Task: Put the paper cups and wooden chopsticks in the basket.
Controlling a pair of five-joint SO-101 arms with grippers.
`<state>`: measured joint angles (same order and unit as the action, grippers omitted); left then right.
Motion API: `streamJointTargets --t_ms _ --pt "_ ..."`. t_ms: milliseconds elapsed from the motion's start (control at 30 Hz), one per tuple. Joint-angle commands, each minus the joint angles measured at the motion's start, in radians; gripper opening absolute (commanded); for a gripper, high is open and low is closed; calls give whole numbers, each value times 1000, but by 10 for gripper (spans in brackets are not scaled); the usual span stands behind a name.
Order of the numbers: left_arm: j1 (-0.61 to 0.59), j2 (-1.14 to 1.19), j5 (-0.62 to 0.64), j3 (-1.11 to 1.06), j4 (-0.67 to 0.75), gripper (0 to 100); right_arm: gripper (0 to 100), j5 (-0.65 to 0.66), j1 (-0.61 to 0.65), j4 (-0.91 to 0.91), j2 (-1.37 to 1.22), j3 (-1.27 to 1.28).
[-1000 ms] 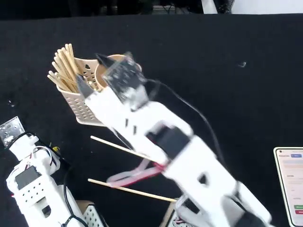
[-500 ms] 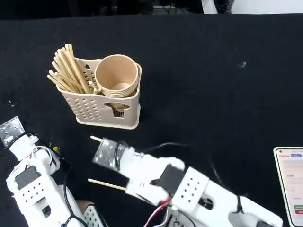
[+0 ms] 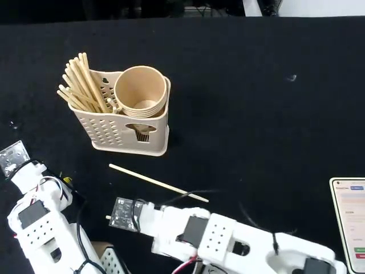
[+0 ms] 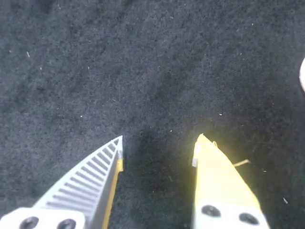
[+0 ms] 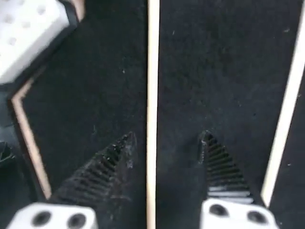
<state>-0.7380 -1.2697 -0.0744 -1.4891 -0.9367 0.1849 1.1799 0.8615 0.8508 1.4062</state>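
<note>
Right gripper [image 5: 167, 137] is back from the beige perforated plastic basket [image 3: 122, 134], down on the black worktop [image 3: 256, 114]. Fingers wide, straddling the nearer thin wooden chopstick [image 5: 153, 71]. Grasp looks next. Second chopstick [image 3: 157, 182] lies just beyond. Left gripper [image 4: 159, 140] wide, empty.

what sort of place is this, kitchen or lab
Probably a robot test bench, not a kitchen: a black cloth-covered table, two white plastic robot arms and a lit screen device at its edge.
</note>
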Motion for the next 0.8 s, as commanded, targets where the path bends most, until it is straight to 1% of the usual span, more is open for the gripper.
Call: streamJointTargets --t_ms 0,133,167,200,300,367,433,567,700,767 --pt "7 -15 -3 13 20 242 216 2 -15 -54 -108 -30" --pt "4 -15 -3 13 20 242 211 9 -72 -54 -220 -88" --pt "4 -15 -3 13 20 242 196 9 -87 -54 -242 -99" --pt "4 -15 -3 13 20 242 164 9 -104 -58 -259 -110" --pt "4 -15 -3 13 20 242 3 14 -172 -61 -288 -160" --pt "2 -15 -3 13 20 242 28 41 -229 -40 -278 -193" --pt "2 -15 -3 13 20 242 10 57 -285 -14 -248 -240" --pt "4 -15 -5 13 20 242 10 80 -365 141 -113 -414" --pt "4 -15 -5 13 20 242 11 57 -358 269 42 -616" --pt "7 -15 -5 13 20 242 11 -6 -324 278 99 -707"
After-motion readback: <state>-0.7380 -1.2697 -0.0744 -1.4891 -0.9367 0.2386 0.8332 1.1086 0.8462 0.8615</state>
